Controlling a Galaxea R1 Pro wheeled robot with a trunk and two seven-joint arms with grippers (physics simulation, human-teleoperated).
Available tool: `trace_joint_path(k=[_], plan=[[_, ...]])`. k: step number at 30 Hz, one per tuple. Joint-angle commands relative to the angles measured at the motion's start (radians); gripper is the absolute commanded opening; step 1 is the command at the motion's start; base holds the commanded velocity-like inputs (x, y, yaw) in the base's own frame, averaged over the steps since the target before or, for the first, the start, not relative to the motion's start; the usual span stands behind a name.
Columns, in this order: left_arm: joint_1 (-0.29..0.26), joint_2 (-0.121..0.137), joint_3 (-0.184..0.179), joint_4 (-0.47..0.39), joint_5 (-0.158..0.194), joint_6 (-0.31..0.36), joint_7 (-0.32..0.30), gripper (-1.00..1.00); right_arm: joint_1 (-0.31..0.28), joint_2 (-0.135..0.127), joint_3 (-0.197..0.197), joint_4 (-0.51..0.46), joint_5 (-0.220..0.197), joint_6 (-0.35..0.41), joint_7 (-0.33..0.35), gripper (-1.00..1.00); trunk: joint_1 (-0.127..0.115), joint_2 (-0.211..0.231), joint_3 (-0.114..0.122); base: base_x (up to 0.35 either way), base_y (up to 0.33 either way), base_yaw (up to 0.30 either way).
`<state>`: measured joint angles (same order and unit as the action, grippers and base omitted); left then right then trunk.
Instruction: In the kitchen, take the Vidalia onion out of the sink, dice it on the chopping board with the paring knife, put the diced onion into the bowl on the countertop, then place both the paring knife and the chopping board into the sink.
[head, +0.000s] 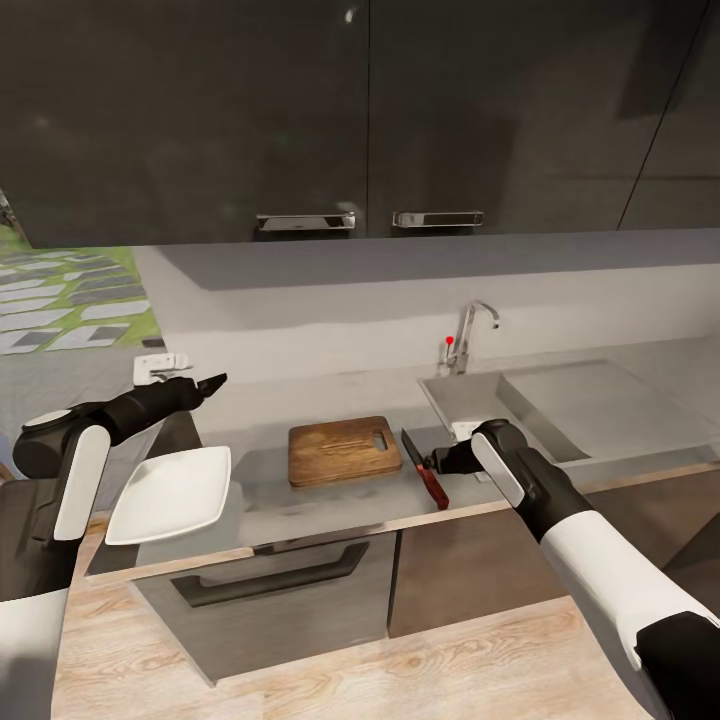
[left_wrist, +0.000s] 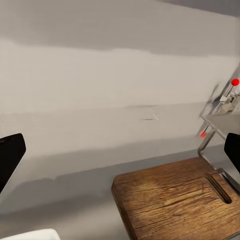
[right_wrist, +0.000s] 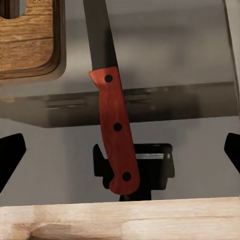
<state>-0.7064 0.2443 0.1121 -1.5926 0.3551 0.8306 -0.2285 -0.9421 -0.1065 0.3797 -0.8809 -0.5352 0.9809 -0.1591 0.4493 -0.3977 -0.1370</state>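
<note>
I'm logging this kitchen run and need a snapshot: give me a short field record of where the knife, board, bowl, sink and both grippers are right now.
paring knife: flat on the countertop, right of the chopping board, handle toward the front edge
chopping board: on the countertop, bare, handle slot toward the sink
bowl: white, at the countertop's left front
sink: right of the board; no onion visible from here
right gripper: jaws open, over the knife handle
left gripper: jaws open, raised above the countertop, holding nothing

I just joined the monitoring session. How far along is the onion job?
Early. Nothing looks done: the chopping board and the bowl are bare. In hand: the open right gripper hovers over the paring knife on the countertop. Left: fetching the onion, dicing, filling the bowl, moving knife and board to the sink.
</note>
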Motion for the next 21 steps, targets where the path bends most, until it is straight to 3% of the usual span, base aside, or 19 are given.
trace_joint_path(k=[1,17,21], plan=[[-0.001,0.000,0.001,-0.001,-0.002,0.005,-0.006,1.00,-0.001,-0.001,0.004,-0.001,-0.011,0.002,-0.010,1.00,0.001,-0.002,-0.002,0.000,0.000,0.000],[-0.002,0.000,0.000,-0.001,-0.003,0.005,-0.006,1.00,-0.001,0.002,0.005,-0.003,-0.011,0.002,-0.012,1.00,0.001,-0.002,-0.002,0.000,0.000,0.000],[-0.002,0.000,0.000,0.000,-0.003,0.005,-0.006,1.00,-0.001,0.002,0.005,-0.003,-0.010,0.002,-0.039,1.00,0.001,-0.002,-0.002,0.000,0.000,0.000]])
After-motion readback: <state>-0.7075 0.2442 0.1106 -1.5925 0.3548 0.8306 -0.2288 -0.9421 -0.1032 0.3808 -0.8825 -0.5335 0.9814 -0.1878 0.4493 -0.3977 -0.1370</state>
